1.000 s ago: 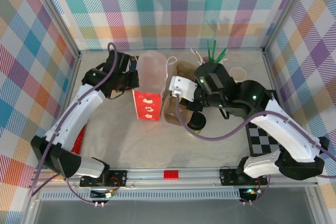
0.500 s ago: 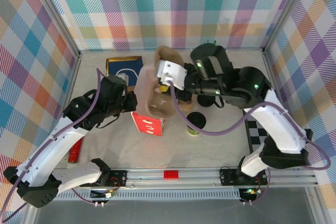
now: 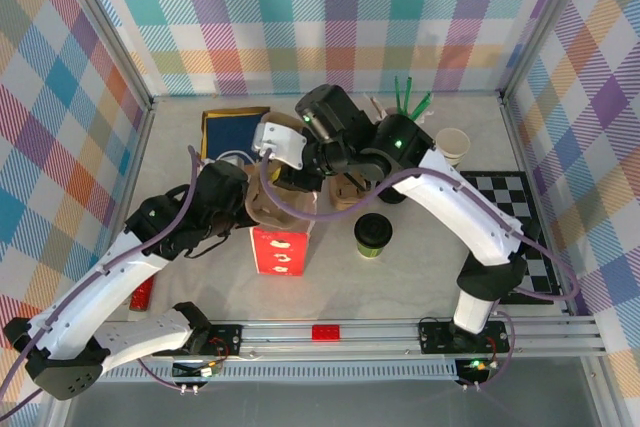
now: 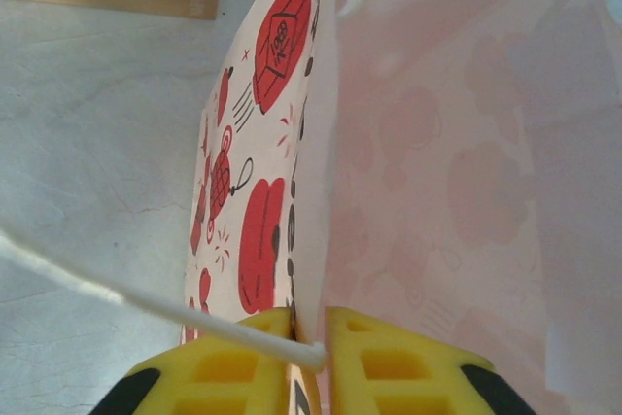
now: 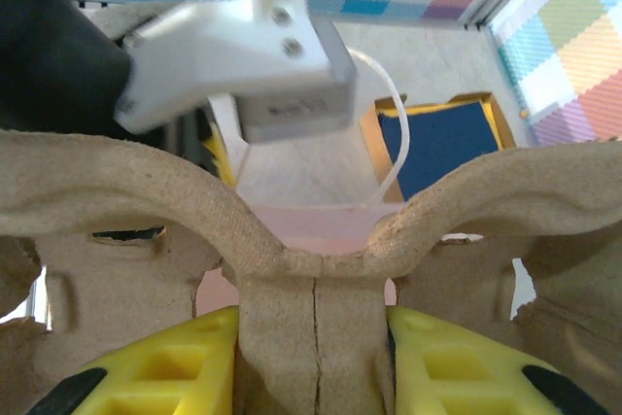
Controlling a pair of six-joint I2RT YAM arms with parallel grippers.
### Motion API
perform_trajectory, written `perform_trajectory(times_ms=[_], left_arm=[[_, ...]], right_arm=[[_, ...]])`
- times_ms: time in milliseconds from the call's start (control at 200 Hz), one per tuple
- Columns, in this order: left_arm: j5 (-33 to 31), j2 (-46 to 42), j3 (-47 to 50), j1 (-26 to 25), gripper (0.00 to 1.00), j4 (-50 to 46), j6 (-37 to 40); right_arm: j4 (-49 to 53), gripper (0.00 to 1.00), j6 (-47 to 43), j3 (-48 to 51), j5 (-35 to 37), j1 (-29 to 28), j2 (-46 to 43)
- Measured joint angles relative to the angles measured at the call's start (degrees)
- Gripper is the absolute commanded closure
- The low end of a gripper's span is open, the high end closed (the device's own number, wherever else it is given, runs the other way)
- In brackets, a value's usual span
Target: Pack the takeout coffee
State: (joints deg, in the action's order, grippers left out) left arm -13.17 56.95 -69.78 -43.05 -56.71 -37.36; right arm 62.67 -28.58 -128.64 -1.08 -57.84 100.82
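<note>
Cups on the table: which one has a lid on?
The olive-green cup beside the red bag, capped in black; the cream cup farther back right is lidless.

The right gripper (image 5: 313, 362) has yellow fingers (image 5: 165, 366), and the cup carrier (image 5: 311, 269) between them is plain brown cardboard. The left gripper (image 4: 309, 362) is yellow-fingered too. The bag (image 4: 262, 172) ahead of it is pale pinkish white, printed with red and black drawings. To the right of both grippers, the takeout coffee (image 3: 372, 237) is olive-green under a black lid. Beyond the left gripper lies a navy pad (image 3: 235, 132) edged in tan. The walls (image 3: 400, 17) are pastel plaid.
</note>
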Motion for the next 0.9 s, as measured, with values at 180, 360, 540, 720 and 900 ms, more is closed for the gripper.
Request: perform_trajectory(times_ms=[180,360,540,720,900], left_arm=[[-0.24,-0.5,1.51,-0.02,0.7,0.15,-0.76],[-0.57,-0.74,1.55,-0.02,0.64,0.26,-0.76],[-1.53,-3.17,1.55,-0.02,0.52,0.0,-0.96],[-3.02,-6.29,1.49,-0.02,0.46,-0.35,-1.03],[-3.87,-9.03,1.27,-0.02,0.42,-0.39,-0.98]], right_arm=[[-0.11,0.71,1.01,1.9,-1.36,3.48,0.37],[-0.7,0.72,0.74,1.88,-3.28,3.63,2.05],[-0.76,0.72,0.48,-1.42,-6.14,3.67,5.97],[-0.92,0.72,-0.2,-5.14,-9.57,3.82,7.48],[-1.7,0.71,-0.37,-8.66,-12.52,4.0,8.24]])
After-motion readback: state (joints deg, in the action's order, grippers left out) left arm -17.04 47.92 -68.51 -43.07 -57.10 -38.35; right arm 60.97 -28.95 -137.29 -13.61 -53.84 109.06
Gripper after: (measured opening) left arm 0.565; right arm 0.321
